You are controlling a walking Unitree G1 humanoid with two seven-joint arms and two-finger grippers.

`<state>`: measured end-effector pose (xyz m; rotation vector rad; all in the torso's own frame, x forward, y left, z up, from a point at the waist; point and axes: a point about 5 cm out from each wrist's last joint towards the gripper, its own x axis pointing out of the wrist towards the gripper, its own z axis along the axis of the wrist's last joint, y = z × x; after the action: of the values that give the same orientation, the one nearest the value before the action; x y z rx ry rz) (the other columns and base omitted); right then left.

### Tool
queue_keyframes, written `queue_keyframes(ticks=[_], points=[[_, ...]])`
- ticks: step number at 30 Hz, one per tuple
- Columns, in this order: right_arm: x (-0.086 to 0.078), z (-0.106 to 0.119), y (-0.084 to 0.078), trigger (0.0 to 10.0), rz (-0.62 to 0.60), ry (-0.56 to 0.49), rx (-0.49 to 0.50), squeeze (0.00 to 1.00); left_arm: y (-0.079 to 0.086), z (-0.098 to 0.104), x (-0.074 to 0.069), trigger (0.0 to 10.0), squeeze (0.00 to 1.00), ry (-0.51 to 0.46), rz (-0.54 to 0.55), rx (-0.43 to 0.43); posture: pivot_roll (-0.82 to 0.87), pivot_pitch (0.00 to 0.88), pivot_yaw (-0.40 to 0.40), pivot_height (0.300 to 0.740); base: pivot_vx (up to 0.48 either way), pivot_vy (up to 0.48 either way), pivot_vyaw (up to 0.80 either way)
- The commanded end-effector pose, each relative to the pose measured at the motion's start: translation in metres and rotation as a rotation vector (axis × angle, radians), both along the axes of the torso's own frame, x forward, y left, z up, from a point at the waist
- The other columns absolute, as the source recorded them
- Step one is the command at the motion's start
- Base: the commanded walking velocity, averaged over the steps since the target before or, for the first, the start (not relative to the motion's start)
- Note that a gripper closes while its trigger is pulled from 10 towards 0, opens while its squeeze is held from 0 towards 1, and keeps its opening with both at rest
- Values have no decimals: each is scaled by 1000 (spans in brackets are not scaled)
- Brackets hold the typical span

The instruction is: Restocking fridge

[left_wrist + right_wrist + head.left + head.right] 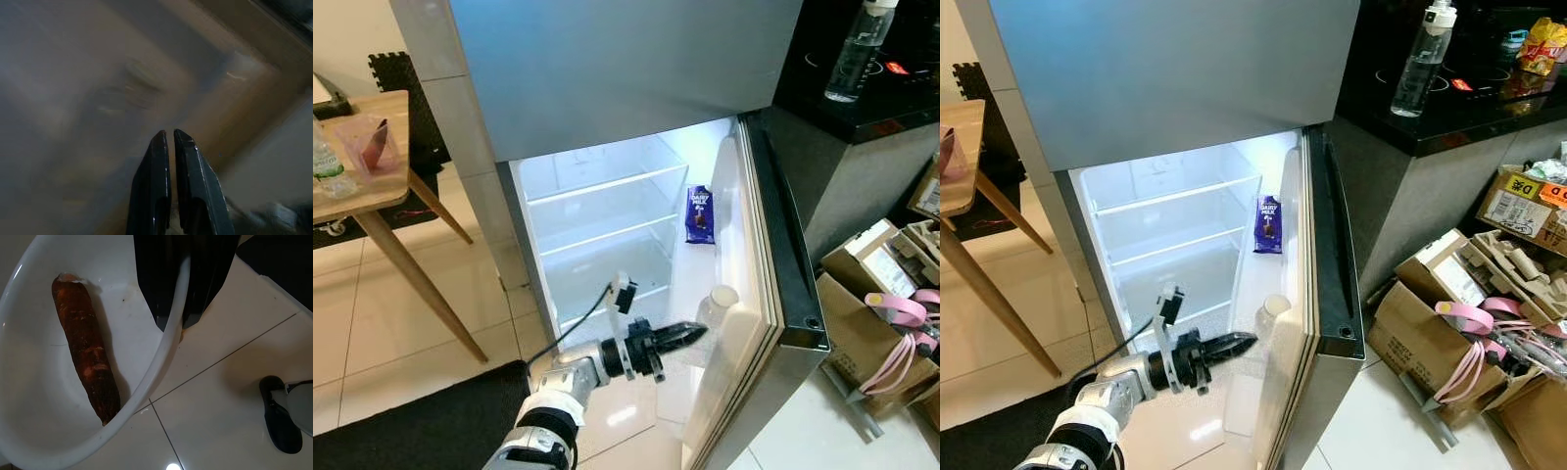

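The fridge (607, 78) stands with its lower door (773, 294) swung open and its clear shelves (607, 235) bare. In the door rack sit a purple Dairy Milk pack (700, 215) and a white-capped bottle (717, 308). My left gripper (697, 333) reaches toward that bottle, shut with nothing held, its tips just short of it. In the left wrist view the fingers (161, 156) lie together. In the right wrist view my right gripper (178, 325) pinches the rim of a white basin (29, 431) holding a long brown root (88, 347).
A wooden table (372, 191) stands to the left. A black counter (1449, 108) with a clear water bottle (1420, 59) is on the right, with open cardboard boxes (1449, 294) below it. A dark mat (421, 421) lies at the lower left.
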<state>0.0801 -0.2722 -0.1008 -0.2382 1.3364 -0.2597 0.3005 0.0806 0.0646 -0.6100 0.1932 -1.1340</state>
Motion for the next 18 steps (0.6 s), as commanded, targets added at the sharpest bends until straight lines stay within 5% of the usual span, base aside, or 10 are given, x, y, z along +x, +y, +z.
queue_keyframes(ticks=[1, 5, 7, 10, 14, 18], points=[[-2, 0, -1, 10000, 2, 5, -7, 0, 21, 1, 11, 10000, 0, 23, 167, 7, -55, 0, -25, 740, 0, 0, 0], [-1, 0, -2, 10000, 6, 3, -8, 0, 50, -3, 19, 10000, 0, 82, 379, -8, -54, 0, -23, 740, 0, 0, 0], [-1, 0, -2, 10000, 6, 3, -8, 0, 50, -3, 19, 10000, 0, 82, 379, -8, -54, 0, -23, 740, 0, 0, 0], [0, 1, -2, 10000, 8, 2, -10, 0, 68, -16, 19, 10000, 0, 172, 555, 41, -56, 0, -23, 740, 0, 0, 0], [0, 1, -2, 10000, 9, 2, -10, 0, 67, -25, 15, 10000, 0, 222, 587, 90, -57, 0, -24, 740, 0, 0, 0], [0, 1, -2, 10000, 9, 2, -9, 0, 44, -36, 12, 10000, 0, 274, 584, 163, -63, 0, -26, 740, 0, 0, 0]])
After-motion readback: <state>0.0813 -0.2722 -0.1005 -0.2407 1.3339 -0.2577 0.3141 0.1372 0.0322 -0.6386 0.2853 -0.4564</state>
